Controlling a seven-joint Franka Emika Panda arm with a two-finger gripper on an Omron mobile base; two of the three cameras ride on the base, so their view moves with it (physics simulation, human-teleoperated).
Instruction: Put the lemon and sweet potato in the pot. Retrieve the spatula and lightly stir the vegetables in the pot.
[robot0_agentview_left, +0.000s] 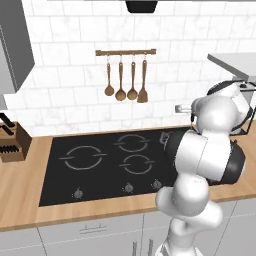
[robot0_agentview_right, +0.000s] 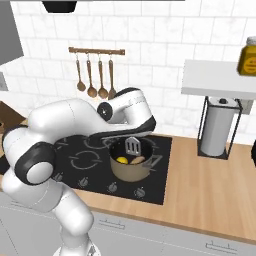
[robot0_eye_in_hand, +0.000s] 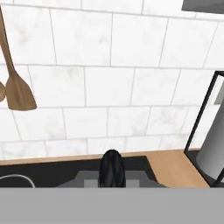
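Yellow lemon (robot0_agentview_right: 121, 160) and brown-orange sweet potato (robot0_agentview_right: 138, 160) lie side by side inside the tan pot (robot0_agentview_right: 131, 171) on the black cooktop (robot0_agentview_right: 90, 158). Above them the spatula (robot0_agentview_right: 132, 146) hangs head-down into the pot, with its black handle (robot0_eye_in_hand: 110, 169) pinched in the gripper (robot0_agentview_right: 134, 134). Further right, a paper towel roll (robot0_agentview_right: 218, 127) stands on the wooden counter (robot0_agentview_right: 210, 185).

Bright, even rendered light; slightly soft, low-resolution detail.
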